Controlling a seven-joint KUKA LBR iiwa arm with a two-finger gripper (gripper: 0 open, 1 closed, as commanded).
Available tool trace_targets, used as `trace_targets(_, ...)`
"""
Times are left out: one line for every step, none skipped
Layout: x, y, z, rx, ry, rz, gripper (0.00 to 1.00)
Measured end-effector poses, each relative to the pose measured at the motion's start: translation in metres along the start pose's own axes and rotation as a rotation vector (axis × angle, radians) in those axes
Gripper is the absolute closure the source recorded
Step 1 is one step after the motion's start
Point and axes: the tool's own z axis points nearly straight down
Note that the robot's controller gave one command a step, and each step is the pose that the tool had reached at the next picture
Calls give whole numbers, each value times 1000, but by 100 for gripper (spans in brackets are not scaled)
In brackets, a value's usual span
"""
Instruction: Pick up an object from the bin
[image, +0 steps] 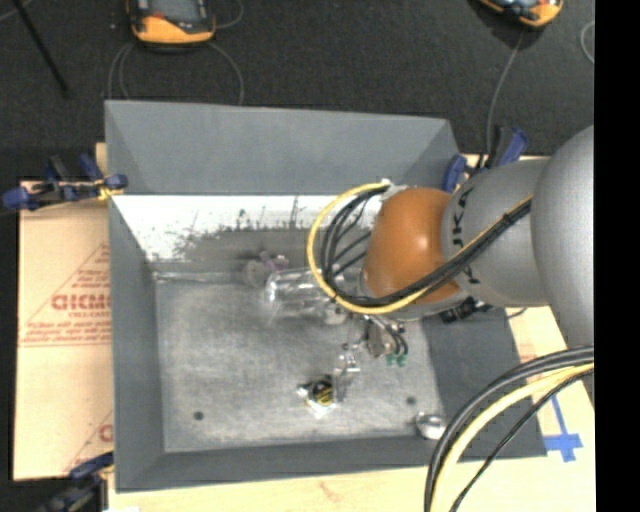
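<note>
My gripper (350, 366) hangs below the orange-covered wrist, right of the bin's middle. Just under it and slightly to the left, a small black, yellow and white thing (320, 393) lies on the bin floor, close to the gripper's tip or touching it; I cannot tell which. A clear plastic piece (290, 291) lies against the back wall, up and left of the gripper and partly hidden by the wrist cables.
A small silvery round thing (430, 427) sits in the bin's front right corner. The arm and its cables cover the bin's right back part. Apart from part of the clear plastic piece at the back, the left half of the floor holds nothing that I can see.
</note>
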Motion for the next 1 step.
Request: trace_targets(72, 36, 2, -1, -21, 27, 0)
